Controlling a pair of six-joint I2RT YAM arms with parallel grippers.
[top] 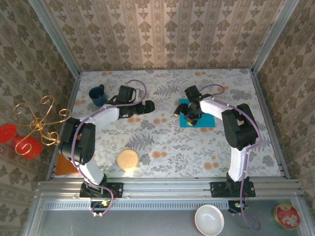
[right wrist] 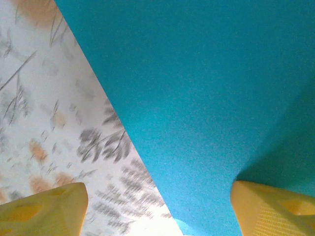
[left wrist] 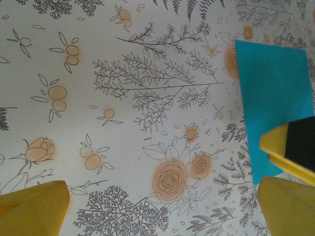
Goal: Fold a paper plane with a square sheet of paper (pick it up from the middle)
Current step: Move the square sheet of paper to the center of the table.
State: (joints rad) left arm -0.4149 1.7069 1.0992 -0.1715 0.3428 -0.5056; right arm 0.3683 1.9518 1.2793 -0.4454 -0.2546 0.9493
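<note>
Right pincer (right wrist: 157, 196) over paper (right wrist: 197, 88); mug (top: 97, 96) apart

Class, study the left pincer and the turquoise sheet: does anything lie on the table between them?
No object on the table does: bare floral tablecloth lies between the left pincer and the square sheet of paper. But the right pincer hangs open across the sheet's left edge, the side facing it.

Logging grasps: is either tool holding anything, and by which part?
Nothing is held: left tool and right tool are open, the right one over the square sheet of paper.
</note>
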